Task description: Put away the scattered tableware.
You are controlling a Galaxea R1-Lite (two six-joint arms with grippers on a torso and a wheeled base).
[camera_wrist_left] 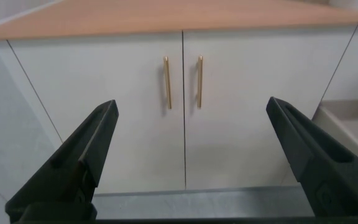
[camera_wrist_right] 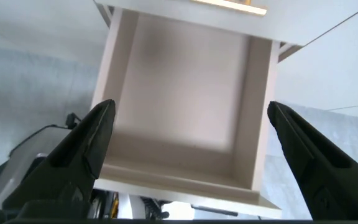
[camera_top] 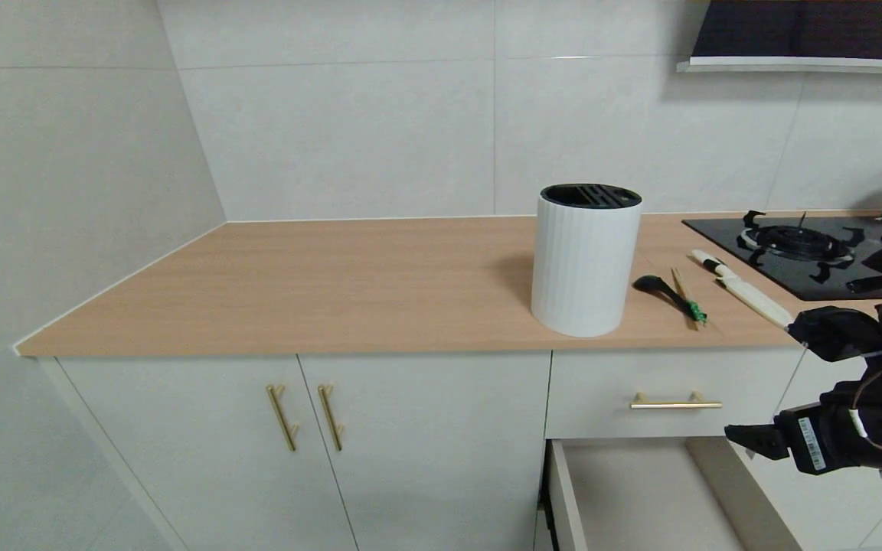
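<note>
the wooden table [camera_top: 334,283] carried an upright white holder [camera_top: 585,264] with a black slotted top. just right of it lay a black spoon [camera_top: 659,289] and chopsticks [camera_top: 684,297] close together, then a pale knife [camera_top: 743,291], near the black stove [camera_top: 801,245].

No legible text, number, brand or sign. Sole printed item: white sticker [camera_top: 812,444] on the dark arm housing [camera_top: 870,436] at the right edge of the head view, bearing barcode-like black bars and fine print, too small to read.
</note>
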